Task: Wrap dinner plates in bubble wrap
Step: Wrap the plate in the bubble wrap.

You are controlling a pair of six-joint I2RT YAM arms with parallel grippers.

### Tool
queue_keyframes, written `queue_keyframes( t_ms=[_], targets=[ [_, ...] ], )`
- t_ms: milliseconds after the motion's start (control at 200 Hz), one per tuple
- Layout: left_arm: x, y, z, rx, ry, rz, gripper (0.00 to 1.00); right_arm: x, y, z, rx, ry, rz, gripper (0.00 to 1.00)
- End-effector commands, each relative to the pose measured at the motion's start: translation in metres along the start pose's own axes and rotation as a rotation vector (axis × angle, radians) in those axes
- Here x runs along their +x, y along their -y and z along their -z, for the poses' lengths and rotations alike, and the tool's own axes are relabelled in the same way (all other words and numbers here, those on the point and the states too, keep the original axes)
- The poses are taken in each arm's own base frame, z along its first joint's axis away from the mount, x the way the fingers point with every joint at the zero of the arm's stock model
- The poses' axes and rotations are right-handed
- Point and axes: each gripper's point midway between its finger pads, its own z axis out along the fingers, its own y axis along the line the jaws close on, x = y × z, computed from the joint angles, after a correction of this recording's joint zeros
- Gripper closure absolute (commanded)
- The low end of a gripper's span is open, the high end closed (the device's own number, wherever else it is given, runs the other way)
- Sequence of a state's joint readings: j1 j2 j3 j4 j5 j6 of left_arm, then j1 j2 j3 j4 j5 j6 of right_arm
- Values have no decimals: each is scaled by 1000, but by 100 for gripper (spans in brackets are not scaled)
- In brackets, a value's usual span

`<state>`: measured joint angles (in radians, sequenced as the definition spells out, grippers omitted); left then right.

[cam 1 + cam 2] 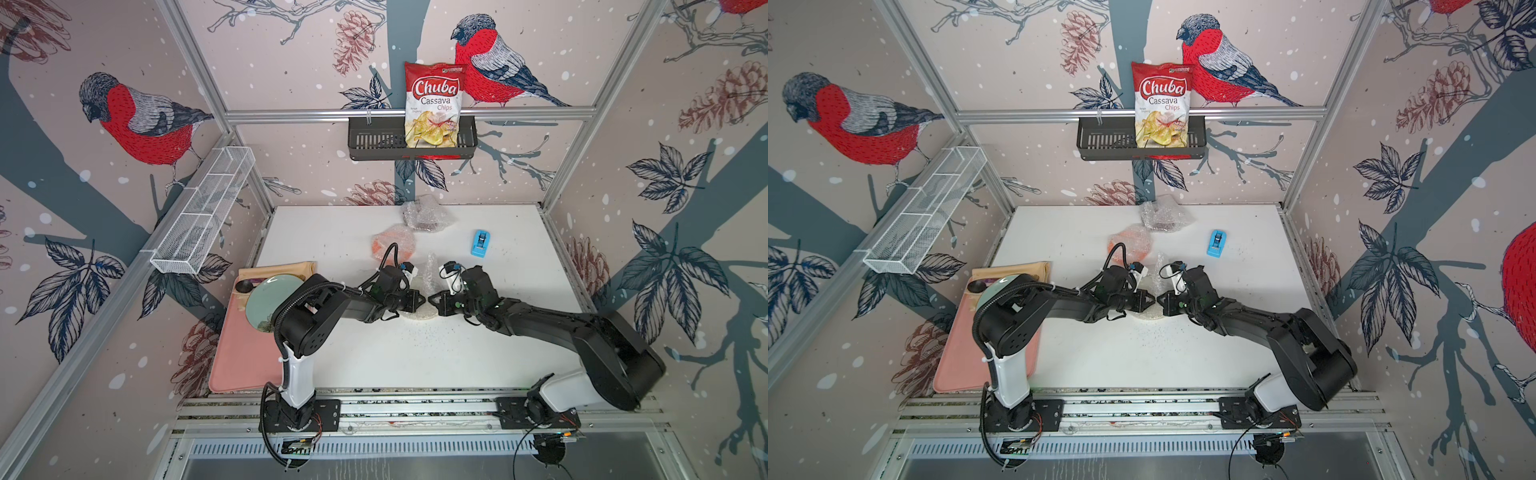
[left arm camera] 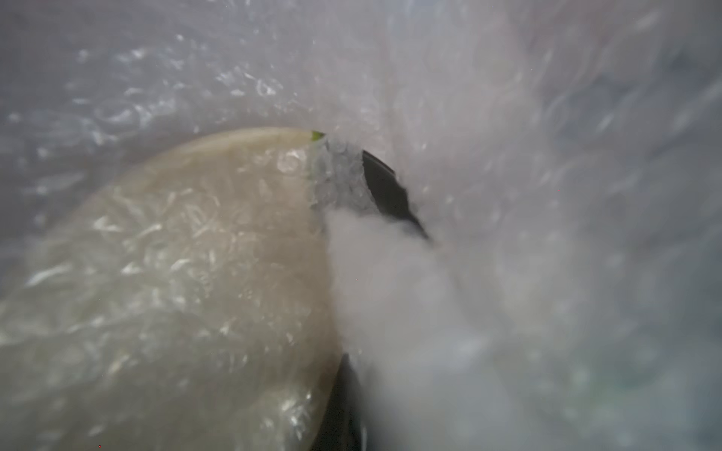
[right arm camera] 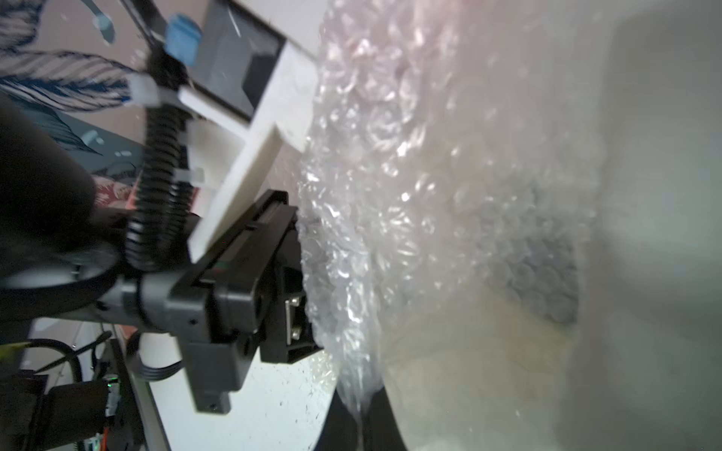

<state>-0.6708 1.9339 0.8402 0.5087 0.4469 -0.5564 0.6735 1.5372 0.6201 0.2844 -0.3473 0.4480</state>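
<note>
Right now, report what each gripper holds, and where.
The left gripper and right gripper pinch the clear crinkly bubble wrap by raised edges over the cream round plate.

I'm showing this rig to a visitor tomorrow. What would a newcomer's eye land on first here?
The two black arms meeting mid-table: left pincer and right pincer almost tip to tip, shut on bubble wrap bunched over a cream plate. Next, the red chips bag standing in the black basket on the back wall.
</note>
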Motion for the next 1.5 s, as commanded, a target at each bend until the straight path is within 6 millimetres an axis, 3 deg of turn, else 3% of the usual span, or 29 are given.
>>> queue_keyframes(
  t_ms=[0,90,215,350,440,560,645,760,871,916,1001,1091,1171,1226,1331,1396,1491],
  targets=[
    [9,-15,-1,-57,-20,99,100,13,0,-18,-19,-46,-21,100],
    [4,-7,3,-23,11,109,99,18,21,-23,56,-50,-61,100],
    [2,7,12,65,40,112,94,13,24,-25,50,-55,-73,100],
    [-12,38,40,271,131,96,77,15,27,-31,59,-68,-95,100],
    [-25,38,56,288,196,103,62,19,33,-31,83,-69,-111,100],
    [-25,37,54,252,199,71,50,19,33,-30,82,-64,-116,100],
    [-20,26,49,191,190,81,44,13,18,-29,18,-60,-107,100],
    [-12,4,37,64,159,99,41,-3,-24,-29,-120,-38,-27,100],
    [-7,-13,33,-24,142,139,42,-9,-50,-36,-204,-42,25,99],
    [-5,-20,33,-58,139,159,44,-3,-49,-40,-209,-54,28,98],
    [0,-30,34,-117,121,184,58,9,-37,-42,-193,-62,3,94],
    [10,-42,35,-183,80,193,75,7,-31,-34,-200,-45,-25,76],
    [22,-51,38,-230,44,186,85,-10,-22,-18,-168,6,-27,56],
    [27,-55,40,-255,27,182,87,-24,-13,-8,-122,45,-27,44],
    [34,-58,39,-260,-4,165,86,-47,28,1,5,105,-76,26],
    [36,-57,37,-242,-18,162,86,-54,41,-6,0,88,-83,19],
    [35,-56,34,-214,-16,167,85,-61,46,-26,-55,50,-42,18]
  ],
)
